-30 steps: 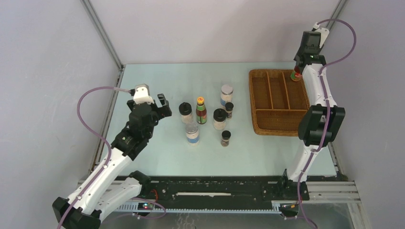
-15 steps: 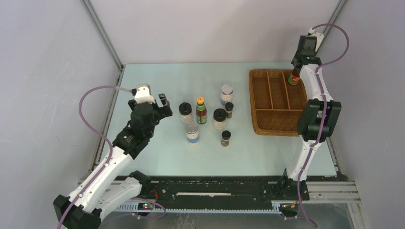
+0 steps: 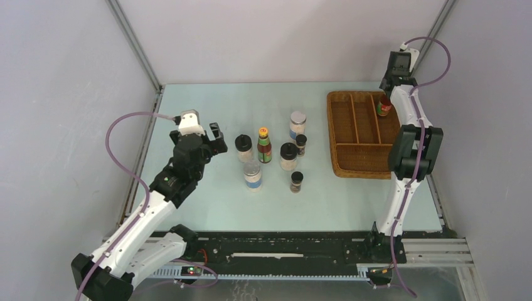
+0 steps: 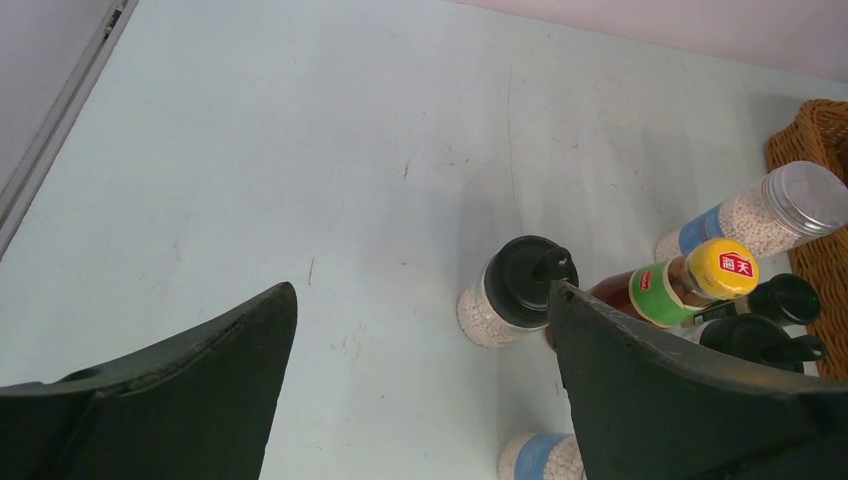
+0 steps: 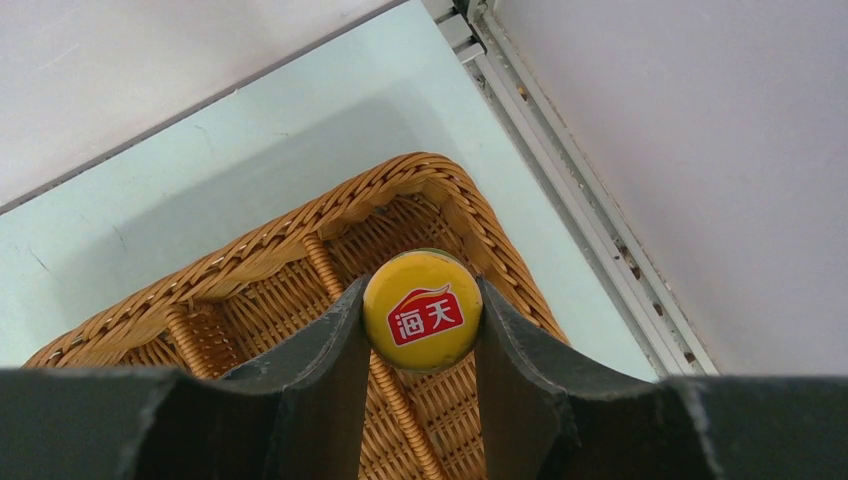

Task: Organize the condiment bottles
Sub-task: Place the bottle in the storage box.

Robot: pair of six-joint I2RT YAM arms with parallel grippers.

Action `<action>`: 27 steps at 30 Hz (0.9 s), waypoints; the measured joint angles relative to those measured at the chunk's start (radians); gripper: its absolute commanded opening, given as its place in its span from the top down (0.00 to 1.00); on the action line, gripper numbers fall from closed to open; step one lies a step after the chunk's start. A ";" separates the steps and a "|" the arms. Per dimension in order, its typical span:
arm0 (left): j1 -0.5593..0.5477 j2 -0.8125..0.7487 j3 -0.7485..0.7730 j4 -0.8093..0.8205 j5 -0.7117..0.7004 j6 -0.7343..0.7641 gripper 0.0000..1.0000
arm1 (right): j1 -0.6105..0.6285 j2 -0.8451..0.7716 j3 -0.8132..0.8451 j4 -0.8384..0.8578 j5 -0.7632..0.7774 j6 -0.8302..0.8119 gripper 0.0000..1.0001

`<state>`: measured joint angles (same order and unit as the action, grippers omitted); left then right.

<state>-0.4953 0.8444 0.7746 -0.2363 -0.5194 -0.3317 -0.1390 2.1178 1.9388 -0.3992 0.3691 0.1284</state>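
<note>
While left fingers (image 4: 180, 400) gape wide, right fingers (image 5: 300, 400) clamp a sauce bottle (image 5: 423, 310), arm (image 3: 414, 150) outstretched.

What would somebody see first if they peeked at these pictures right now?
First, the right claw pinching a yellow-capped sauce bottle at the far right corner of the wicker tray. Next, the seven little bottles huddled upright in the middle of the table, a second sauce bottle among them. The left claw hangs wide open just left of that huddle, holding nothing.
</note>
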 measured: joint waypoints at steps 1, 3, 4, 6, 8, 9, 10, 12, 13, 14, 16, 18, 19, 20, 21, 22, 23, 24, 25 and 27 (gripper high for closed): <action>0.000 0.000 -0.002 0.004 0.000 0.000 0.00 | -0.001 0.002 0.001 0.002 -0.001 0.000 1.00; 0.000 0.002 -0.006 0.010 0.000 0.000 0.00 | -0.003 0.002 0.002 0.005 -0.004 -0.001 1.00; 0.000 0.003 -0.007 0.010 0.000 0.000 0.00 | -0.004 0.003 0.003 0.006 -0.005 -0.001 1.00; 0.000 0.009 -0.008 0.011 0.000 0.000 0.00 | -0.006 0.009 0.008 0.009 -0.006 0.000 1.00; 0.000 0.013 -0.008 0.011 0.000 0.000 0.01 | -0.007 0.013 0.011 0.014 -0.006 -0.001 1.00; 0.000 0.015 -0.008 0.011 0.000 0.000 0.00 | -0.007 0.013 0.011 0.016 -0.006 0.000 1.00; 0.000 0.016 -0.008 0.011 0.000 0.000 0.00 | -0.007 0.013 0.011 0.018 -0.007 0.000 1.00; 0.000 0.018 -0.008 0.011 0.000 0.000 0.00 | -0.007 0.014 0.011 0.020 -0.008 0.000 1.00; 0.000 0.019 -0.008 0.011 0.000 0.000 0.00 | -0.007 0.014 0.011 0.022 -0.008 0.000 1.00; 0.000 0.019 -0.008 0.011 0.000 0.000 0.00 | -0.008 0.015 0.011 0.023 -0.008 -0.001 1.00; 0.000 0.019 -0.008 0.011 0.000 0.000 0.00 | -0.008 0.015 0.011 0.023 -0.008 0.000 1.00; 0.000 0.019 -0.008 0.012 0.000 0.000 0.00 | -0.008 0.015 0.011 0.023 -0.008 0.000 1.00; 0.000 0.019 -0.008 0.012 0.000 0.000 0.00 | -0.008 0.015 0.011 0.023 -0.009 0.000 1.00; 0.000 0.019 -0.008 0.012 0.000 0.000 0.00 | -0.008 0.015 0.011 0.024 -0.009 0.000 1.00; 0.000 0.019 -0.008 0.012 0.000 0.000 0.00 | -0.008 0.016 0.011 0.024 -0.009 0.000 1.00; 0.000 0.019 -0.008 0.012 0.000 0.000 0.00 | -0.008 0.016 0.011 0.024 -0.009 0.000 1.00; 0.000 0.019 -0.008 0.012 0.000 0.000 0.00 | -0.008 0.016 0.011 0.026 -0.008 0.000 1.00; 0.000 0.019 -0.008 0.012 0.000 0.000 0.00 | -0.008 0.016 0.011 0.027 -0.008 0.000 1.00; 0.000 0.019 -0.008 0.012 0.000 0.000 0.00 | -0.008 0.016 0.011 0.028 -0.008 0.000 1.00; 0.000 0.019 -0.008 0.012 0.000 0.000 0.00 | -0.008 0.018 0.011 0.030 -0.008 0.000 1.00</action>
<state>-0.4953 0.8635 0.7666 -0.2245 -0.5194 -0.3313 -0.1471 2.1353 1.9499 -0.3691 0.3607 0.1280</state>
